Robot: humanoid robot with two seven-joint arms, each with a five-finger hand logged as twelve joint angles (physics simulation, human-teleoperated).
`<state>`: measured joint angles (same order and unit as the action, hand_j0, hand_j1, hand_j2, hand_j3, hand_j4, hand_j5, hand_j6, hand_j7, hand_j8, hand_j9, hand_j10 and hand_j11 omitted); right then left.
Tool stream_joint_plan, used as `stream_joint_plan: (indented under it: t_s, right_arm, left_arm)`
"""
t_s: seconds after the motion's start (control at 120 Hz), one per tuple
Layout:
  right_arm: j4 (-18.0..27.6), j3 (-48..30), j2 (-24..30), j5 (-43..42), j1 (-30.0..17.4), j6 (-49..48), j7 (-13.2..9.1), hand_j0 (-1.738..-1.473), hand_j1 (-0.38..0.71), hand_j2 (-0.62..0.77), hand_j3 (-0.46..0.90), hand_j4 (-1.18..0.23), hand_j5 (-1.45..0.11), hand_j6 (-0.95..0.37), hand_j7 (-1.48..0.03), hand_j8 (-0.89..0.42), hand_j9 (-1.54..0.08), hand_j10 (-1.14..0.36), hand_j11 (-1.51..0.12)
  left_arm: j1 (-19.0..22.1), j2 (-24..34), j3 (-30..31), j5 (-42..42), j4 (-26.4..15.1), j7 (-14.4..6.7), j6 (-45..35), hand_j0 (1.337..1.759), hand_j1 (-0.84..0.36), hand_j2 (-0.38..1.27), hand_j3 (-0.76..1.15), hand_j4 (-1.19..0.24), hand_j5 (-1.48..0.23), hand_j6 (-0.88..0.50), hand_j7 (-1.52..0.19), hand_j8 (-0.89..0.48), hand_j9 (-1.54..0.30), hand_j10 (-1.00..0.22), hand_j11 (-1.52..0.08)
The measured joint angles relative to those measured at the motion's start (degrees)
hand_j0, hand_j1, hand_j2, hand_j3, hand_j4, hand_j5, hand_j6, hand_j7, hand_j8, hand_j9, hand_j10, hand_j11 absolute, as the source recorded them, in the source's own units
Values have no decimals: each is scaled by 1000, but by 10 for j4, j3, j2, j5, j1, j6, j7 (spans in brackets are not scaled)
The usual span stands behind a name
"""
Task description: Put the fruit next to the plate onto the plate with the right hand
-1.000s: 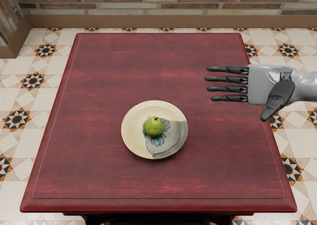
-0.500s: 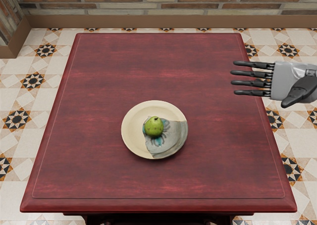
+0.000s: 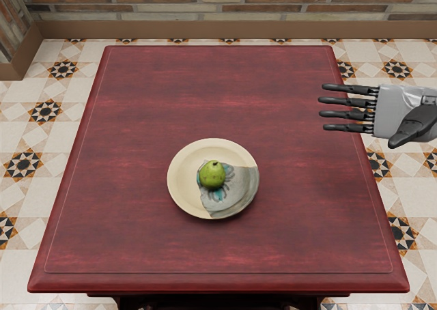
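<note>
The pear [image 3: 212, 174] sits on the plate [image 3: 183, 187], just left of its middle, at the edge of the plate's grey-blue patch. Its long axis is upright, with the narrow stem end pointing up. The right hand [image 3: 384, 110] hovers over the table's right edge, well apart from the plate. Its fingers [image 3: 345, 114] are stretched straight out to the left and hold nothing.
</note>
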<state>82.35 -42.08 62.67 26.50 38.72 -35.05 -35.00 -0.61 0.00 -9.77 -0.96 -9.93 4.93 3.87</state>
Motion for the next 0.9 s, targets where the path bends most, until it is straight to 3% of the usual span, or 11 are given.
stream_joint_plan:
  t_s: [0.9]
  right_arm:
    - [0,0,0,0,0,0,0,-1658,-349,0,0,0,1,6,0,5,1,3,0]
  left_arm:
    - [0,0,0,0,0,0,0,1658,337,2,0,-10,-13,-10,-13,-10,-13,-10,-13]
